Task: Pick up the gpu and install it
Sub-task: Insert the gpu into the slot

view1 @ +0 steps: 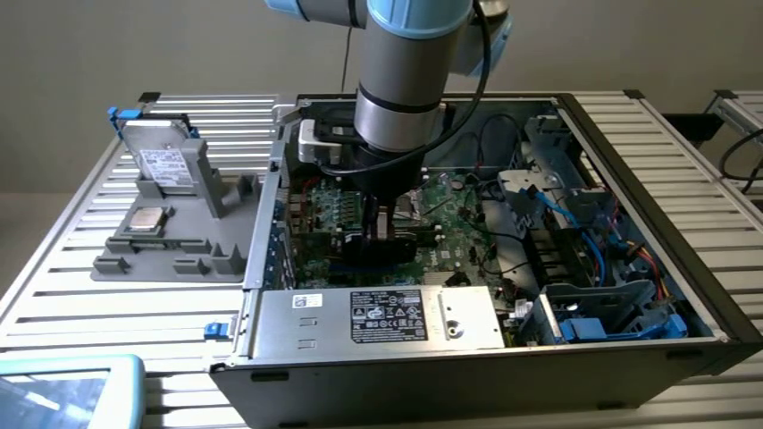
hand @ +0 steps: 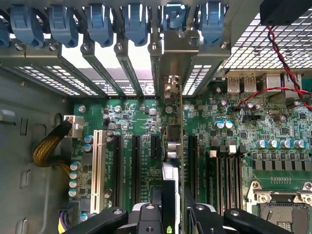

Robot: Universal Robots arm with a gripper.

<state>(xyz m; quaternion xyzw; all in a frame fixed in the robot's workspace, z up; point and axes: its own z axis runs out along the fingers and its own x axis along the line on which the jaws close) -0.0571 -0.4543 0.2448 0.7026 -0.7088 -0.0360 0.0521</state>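
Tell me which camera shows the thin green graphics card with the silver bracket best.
The wrist view: the thin green graphics card stands edge-on between the fingers, over the slots of the green motherboard. In the exterior view the grey arm covers most of it.

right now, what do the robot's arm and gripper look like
The arm is a thick silver-grey cylinder with light blue joint caps and a black band near its lower end. A black cable loops down its side. The gripper is black, with jointed links fastened by round silver screws.
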